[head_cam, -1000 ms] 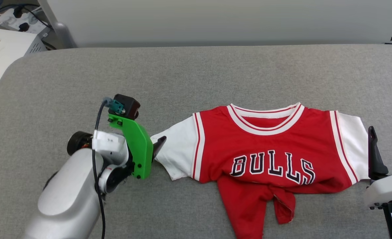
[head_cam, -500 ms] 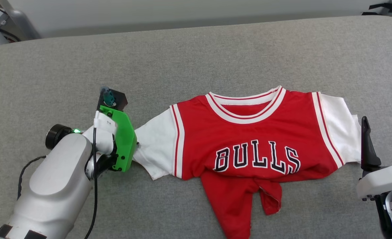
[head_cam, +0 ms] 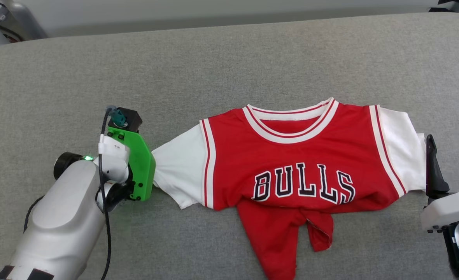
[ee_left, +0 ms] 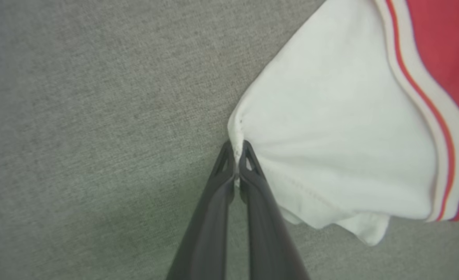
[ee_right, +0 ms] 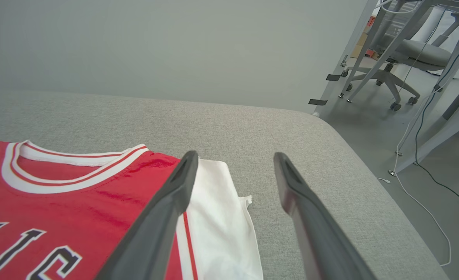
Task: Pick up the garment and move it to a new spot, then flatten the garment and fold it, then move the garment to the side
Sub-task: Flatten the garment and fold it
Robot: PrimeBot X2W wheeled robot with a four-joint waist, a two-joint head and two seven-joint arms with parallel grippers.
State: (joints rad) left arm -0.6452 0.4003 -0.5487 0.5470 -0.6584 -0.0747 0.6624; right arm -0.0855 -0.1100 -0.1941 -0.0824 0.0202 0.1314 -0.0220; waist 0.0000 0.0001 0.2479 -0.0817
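Pad (head_cam: 229, 58) bears garment (head_cam: 291, 167) crosswise, collar (head_cam: 291, 138) far; left jaws pinch sleeve (ee_left: 330, 128), right jaws spread.

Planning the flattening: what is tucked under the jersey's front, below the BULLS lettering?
Crumpled red fabric of the jersey pokes out from beneath, lying on the grey pad. How far it folds underneath is covered.
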